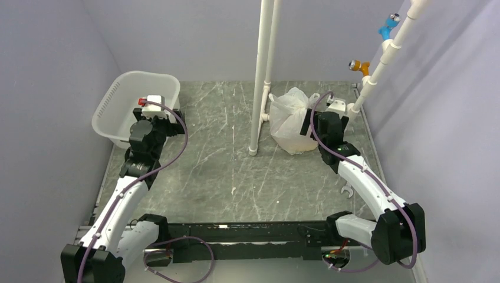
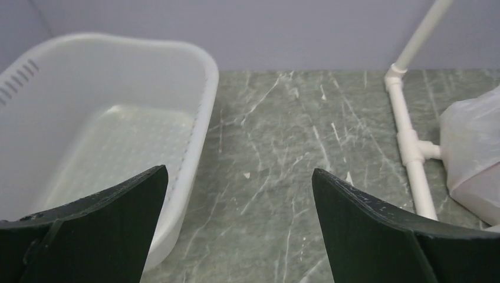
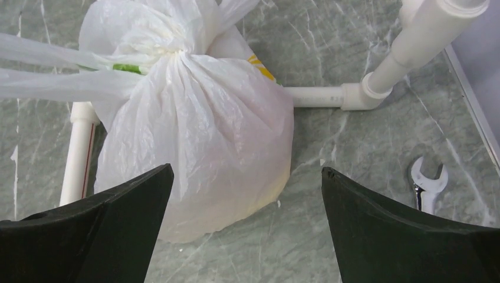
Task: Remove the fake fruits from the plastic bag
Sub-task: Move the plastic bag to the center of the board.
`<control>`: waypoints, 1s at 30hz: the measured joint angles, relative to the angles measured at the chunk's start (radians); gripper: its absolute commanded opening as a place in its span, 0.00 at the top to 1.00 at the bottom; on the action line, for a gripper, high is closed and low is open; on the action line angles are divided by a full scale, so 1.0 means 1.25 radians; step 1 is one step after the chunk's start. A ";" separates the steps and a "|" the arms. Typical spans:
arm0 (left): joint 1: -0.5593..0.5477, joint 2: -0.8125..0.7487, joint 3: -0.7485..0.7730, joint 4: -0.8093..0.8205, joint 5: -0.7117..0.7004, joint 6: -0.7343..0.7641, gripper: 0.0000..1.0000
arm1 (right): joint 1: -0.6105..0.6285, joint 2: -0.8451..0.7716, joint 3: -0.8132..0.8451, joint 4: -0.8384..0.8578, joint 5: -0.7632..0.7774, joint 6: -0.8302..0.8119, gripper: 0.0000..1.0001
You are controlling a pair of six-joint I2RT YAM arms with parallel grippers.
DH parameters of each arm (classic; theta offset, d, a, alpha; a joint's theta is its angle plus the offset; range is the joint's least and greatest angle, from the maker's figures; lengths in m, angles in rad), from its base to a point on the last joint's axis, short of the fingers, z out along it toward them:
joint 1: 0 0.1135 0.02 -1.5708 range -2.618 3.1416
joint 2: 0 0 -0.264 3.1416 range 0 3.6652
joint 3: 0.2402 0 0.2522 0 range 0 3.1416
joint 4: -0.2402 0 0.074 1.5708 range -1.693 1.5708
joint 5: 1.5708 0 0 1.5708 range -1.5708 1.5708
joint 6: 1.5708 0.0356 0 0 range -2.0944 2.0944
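While the gathered plastic bag (image 3: 206, 118), fruits hidden inside, rests by the pipe frame (image 3: 318, 95), the right gripper (image 3: 246, 171) hovers over it, jaws apart; left gripper (image 2: 239, 171) also parted. Approach step; next, loosen the neck.

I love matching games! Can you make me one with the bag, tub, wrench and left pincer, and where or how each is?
1 bag
2 tub
3 wrench
4 left pincer

A open, above the tub's rim
B bunched at the neck, by the pipe
C far left of the table
D flat on the table, right of the bag

Pairs: 1B, 2C, 3D, 4A.
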 measured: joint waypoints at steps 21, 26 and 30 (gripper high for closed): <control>-0.020 -0.052 0.001 0.014 0.070 0.045 0.01 | 0.006 0.031 0.034 -0.004 0.018 0.045 0.00; -0.024 -0.032 0.015 0.002 0.076 0.049 0.01 | 0.006 0.090 0.067 0.010 -0.024 0.050 0.00; -0.026 -0.028 0.023 -0.004 0.088 0.054 0.01 | 0.003 0.144 0.107 0.018 -0.064 0.044 0.01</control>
